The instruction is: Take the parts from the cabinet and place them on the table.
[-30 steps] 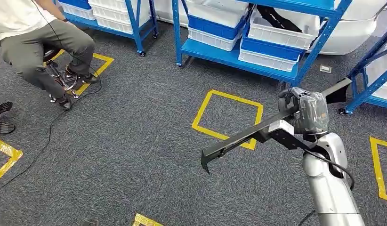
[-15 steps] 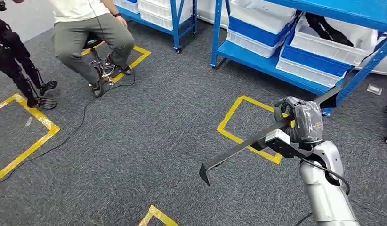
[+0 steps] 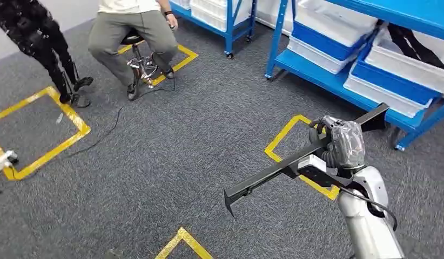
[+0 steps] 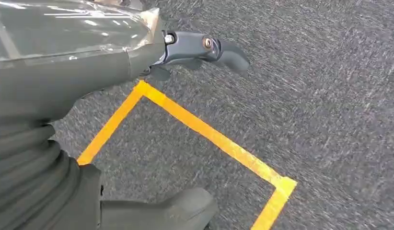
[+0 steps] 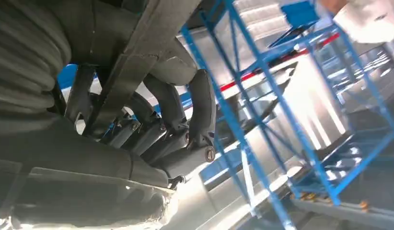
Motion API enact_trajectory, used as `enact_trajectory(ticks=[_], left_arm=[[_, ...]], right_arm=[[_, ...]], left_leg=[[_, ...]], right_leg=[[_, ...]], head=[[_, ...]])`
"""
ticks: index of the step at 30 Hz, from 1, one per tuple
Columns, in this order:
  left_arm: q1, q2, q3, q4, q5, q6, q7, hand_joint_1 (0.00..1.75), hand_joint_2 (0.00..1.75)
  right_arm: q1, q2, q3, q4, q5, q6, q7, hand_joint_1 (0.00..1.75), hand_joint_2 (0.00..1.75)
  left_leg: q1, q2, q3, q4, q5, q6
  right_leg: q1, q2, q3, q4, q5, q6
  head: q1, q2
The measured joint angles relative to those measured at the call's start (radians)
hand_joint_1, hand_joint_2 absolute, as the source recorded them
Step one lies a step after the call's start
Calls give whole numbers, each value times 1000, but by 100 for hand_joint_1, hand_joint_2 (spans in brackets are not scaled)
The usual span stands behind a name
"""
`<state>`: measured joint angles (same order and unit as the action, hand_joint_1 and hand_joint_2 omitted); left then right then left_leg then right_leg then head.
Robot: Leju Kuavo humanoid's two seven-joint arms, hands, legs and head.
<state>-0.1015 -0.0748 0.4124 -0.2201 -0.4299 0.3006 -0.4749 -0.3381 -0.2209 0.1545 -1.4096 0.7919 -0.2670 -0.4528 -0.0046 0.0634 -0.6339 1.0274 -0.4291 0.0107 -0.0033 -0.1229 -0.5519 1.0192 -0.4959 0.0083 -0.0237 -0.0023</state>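
right hand [image 3: 343, 141] raised, fingers [image 5: 201, 103] clenched

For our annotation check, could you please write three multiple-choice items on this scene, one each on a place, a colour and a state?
1. Where is the long black part?
A. in a white bin
B. held above the carpet
C. on a table

2. What colour are the taped squares on the carpet?
A. yellow
B. red
C. white

3. What is the right hand doing?
A. hanging open
B. gripping the part
C. resting on a shelf

Answers: 1 B, the part juts out from the hand over grey carpet. 2 A, the tape outlines are yellow. 3 B, the right wrist view shows its fingers wrapped around the part.
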Motion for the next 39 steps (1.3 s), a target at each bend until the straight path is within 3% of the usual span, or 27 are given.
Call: enact_trajectory(ticks=[2,4,5,7,8,9,11,12,13,14,16,17,19,20,22,23,24,26,27,28,32,33,34,35,37,38,39], left_arm=[[1,1,-4,0,-1,1,6,0,175],[-2,-1,-6,1,-1,3,8,0,175],[-5,0,-6,1,-3,3,8,0,175],[-7,1,-6,1,-8,3,8,0,175],[-6,1,-8,1,-11,3,8,0,175],[-5,1,-9,1,-14,1,9,0,175],[-6,0,-13,1,-19,0,12,0,175],[-7,0,-14,1,-19,-2,15,0,175],[-9,2,-15,1,-20,-8,28,0,175],[-10,2,-16,1,-25,-21,58,0,175],[-6,4,-21,3,-44,-55,158,0,175],[-3,7,-23,5,-51,-66,207,0,175],[1,8,-32,12,-68,-90,333,0,175],[2,9,-35,13,-74,-93,366,0,175],[5,9,-39,15,-77,-105,410,0,175],[10,9,-40,18,-85,-111,432,0,175],[17,9,-43,19,-90,-113,451,0,175],[26,11,-50,19,-96,-119,471,0,175],[26,12,-50,19,-102,-122,486,0,175],[24,13,-53,19,-106,-123,495,0,175],[29,23,-61,19,-113,-127,510,0,175],[31,26,-62,19,-113,-130,510,0,175],[32,23,-63,19,-113,-130,510,0,175],[30,25,-63,19,-115,-132,511,0,175],[28,26,-64,19,-119,-132,510,0,175],[28,27,-64,19,-124,-132,510,0,175],[30,26,-64,19,-125,-132,510,0,175]], right_arm=[[4,-3,0,-1,-4,-1,-2,175,175],[10,-11,2,-3,-8,-2,-8,175,175],[12,-17,2,-3,-9,-2,-8,175,175],[21,-25,3,-2,-14,-2,-9,175,175],[21,-27,5,-1,-17,-1,-9,175,175],[20,-27,6,-1,-20,-1,-9,175,175],[15,-27,9,-1,-21,-1,-9,175,175],[11,-28,11,-1,-22,-1,-9,175,175],[8,-29,13,0,-22,0,-9,175,175],[6,-31,14,0,-26,0,-10,175,175],[4,-30,24,0,-32,-1,-14,175,175],[2,-29,30,0,-35,0,-16,175,175],[-9,-25,49,1,-39,1,-18,175,175],[-13,-24,55,2,-38,1,-18,175,175],[-23,-24,68,7,-38,4,-18,175,175],[-30,-24,75,10,-38,10,-18,175,175],[-38,-22,82,14,-38,14,-18,175,175],[-55,-17,93,17,-39,16,-16,175,175],[-64,-15,98,18,-39,16,-16,175,175],[-72,-15,102,20,-39,16,-15,175,175],[-91,-9,117,32,-40,18,-11,175,175],[-93,-8,120,33,-40,18,-10,175,175],[-96,-6,122,35,-41,18,-8,175,175],[-96,-7,124,36,-41,16,-8,175,175],[-85,-11,125,42,-41,15,-3,175,175],[-79,-11,126,45,-41,14,-3,175,175],[-76,-11,126,45,-41,14,-1,175,175]], left_leg=[[-3,-28,7,-14,10,16],[5,-51,11,-27,20,31],[5,-65,10,-27,24,36],[5,-96,9,-27,25,38],[5,-113,9,-27,25,38],[5,-127,9,-26,25,37],[9,-157,9,-20,25,33],[10,-170,6,-14,23,28],[3,-183,0,-4,19,17],[5,-192,-4,-4,20,12],[9,-206,-9,-10,27,-1],[10,-214,-14,-9,27,-5],[8,-118,-36,46,-14,-12],[11,-92,-67,112,-50,-16],[16,-76,-143,262,-112,-23],[18,-73,-162,297,-116,-25],[20,-70,-157,285,-99,-26],[22,-54,-88,150,-29,-24],[21,-17,-36,58,4,-19],[11,37,-10,9,3,-13],[0,-25,-13,1,11,9],[14,-36,0,-15,22,22],[9,-48,3,-22,24,26],[10,-59,3,-21,27,32],[10,-94,2,-21,27,35],[10,-111,2,-20,27,35],[9,-128,2,-20,27,35]], right_leg=[[10,-27,6,-4,-4,12],[-5,64,-25,63,-43,8],[-8,89,-59,135,-74,1],[-10,114,-134,276,-117,1],[-11,118,-150,297,-113,9],[-14,119,-140,268,-93,19],[-25,129,-70,116,-22,43],[-32,156,-32,39,4,51],[-26,174,-26,15,4,44],[-25,160,-22,15,9,32],[-16,145,-21,17,11,20],[-27,133,-17,14,16,12],[-26,117,-18,10,19,-4],[-23,108,-18,11,19,-14],[-16,83,-19,11,16,-19],[-14,71,-19,11,15,-20],[-13,60,-18,11,14,-21],[-13,39,-17,11,12,-20],[-11,27,-15,11,9,-17],[-3,17,-13,12,5,-11],[1,-35,2,1,-3,10],[2,-14,-5,9,-11,19],[-5,47,-7,35,-26,16],[-7,83,-35,94,-57,8],[-10,111,-116,251,-114,-1],[-9,115,-145,298,-122,2],[-10,118,-151,295,-110,10]], head=[[0,0],[3,0],[7,0],[7,0],[6,0],[6,0],[6,0],[7,0],[7,0],[6,0],[4,0],[4,0],[-5,0],[-6,0],[-5,0],[-5,0],[-5,0],[-6,0],[-6,0],[-7,0],[-1,0],[0,0],[1,0],[0,0],[3,0],[4,0],[2,0]])
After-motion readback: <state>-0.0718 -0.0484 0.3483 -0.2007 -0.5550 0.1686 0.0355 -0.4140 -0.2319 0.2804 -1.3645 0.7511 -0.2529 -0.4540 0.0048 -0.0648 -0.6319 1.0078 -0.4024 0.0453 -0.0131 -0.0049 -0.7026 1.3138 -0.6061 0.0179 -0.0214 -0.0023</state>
